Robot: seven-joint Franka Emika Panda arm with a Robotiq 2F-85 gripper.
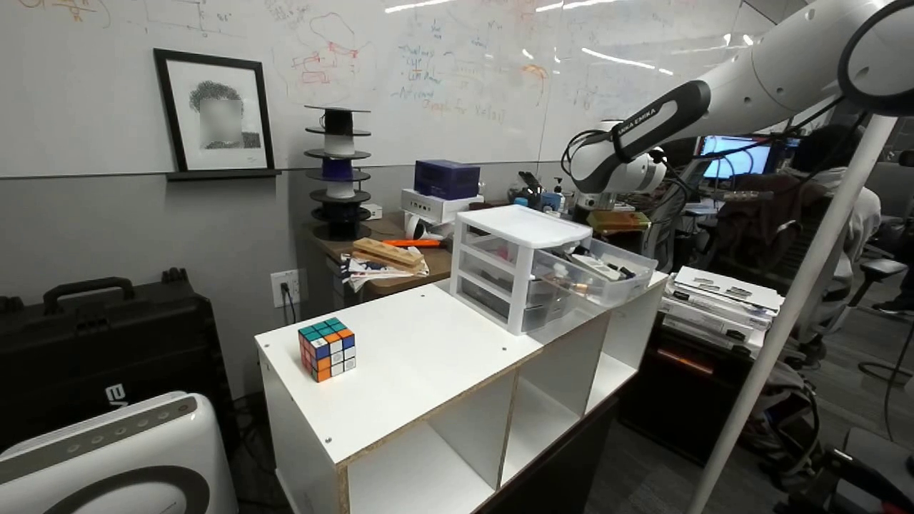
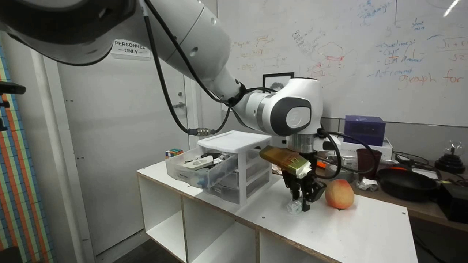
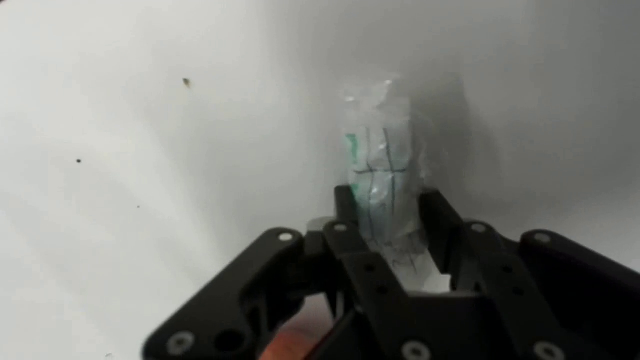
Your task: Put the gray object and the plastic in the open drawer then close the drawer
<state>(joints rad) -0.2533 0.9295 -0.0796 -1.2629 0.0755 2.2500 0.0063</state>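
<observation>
The clear crumpled plastic [image 3: 380, 150] lies on the white top between my fingers in the wrist view. It also shows at the fingertips in an exterior view [image 2: 293, 207]. My gripper [image 2: 300, 201] points down; in the wrist view its fingers [image 3: 387, 202] are on both sides of the plastic. The top drawer [image 2: 187, 178] of the white-framed unit is pulled out, also seen in an exterior view [image 1: 628, 287]. In it, among other items, lies a pale gray flat elongated item [image 2: 199, 163]; I cannot tell surely whether it is the gray object.
A peach [image 2: 339, 194] stands close beside the gripper. The drawer unit [image 2: 242, 179] stands on the white shelf [image 1: 400, 371] beside the gripper. A puzzle cube [image 1: 328, 350] sits at the shelf's far end. A desk with a pan [image 2: 407, 184] and boxes is behind.
</observation>
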